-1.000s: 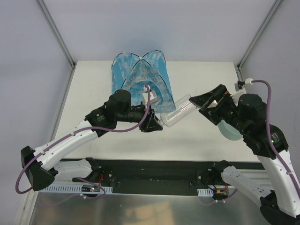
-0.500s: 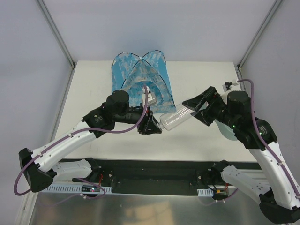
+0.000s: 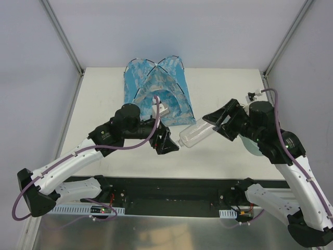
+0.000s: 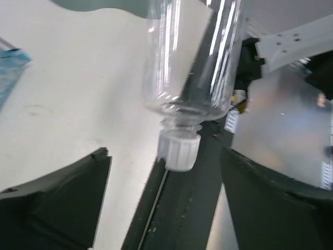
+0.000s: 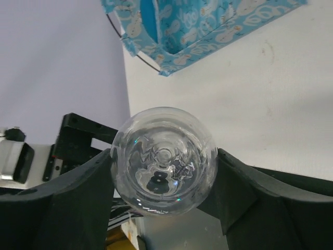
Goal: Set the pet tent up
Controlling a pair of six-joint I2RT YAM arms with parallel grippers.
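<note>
White counter (image 3: 99, 109), grey walls (image 3: 31, 78); pet tent (image 3: 156, 86) sits far of the left hand (image 3: 171, 140), spread wide, and right hand (image 3: 216, 120) clasping a bottle (image 3: 196, 133)

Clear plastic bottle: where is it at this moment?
Top view: the clear plastic bottle is right of centre, its base held by the right gripper, cap toward the open left gripper, beside the pet tent.

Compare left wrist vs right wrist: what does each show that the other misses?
Left wrist only: the white cap on the bottle, seen between the fingers of the open left gripper, no contact visible. Right wrist only: the bottle's round base end-on, clamped in the right gripper. Both: the clear bottle, the white table, some blue fabric of the tent.
</note>
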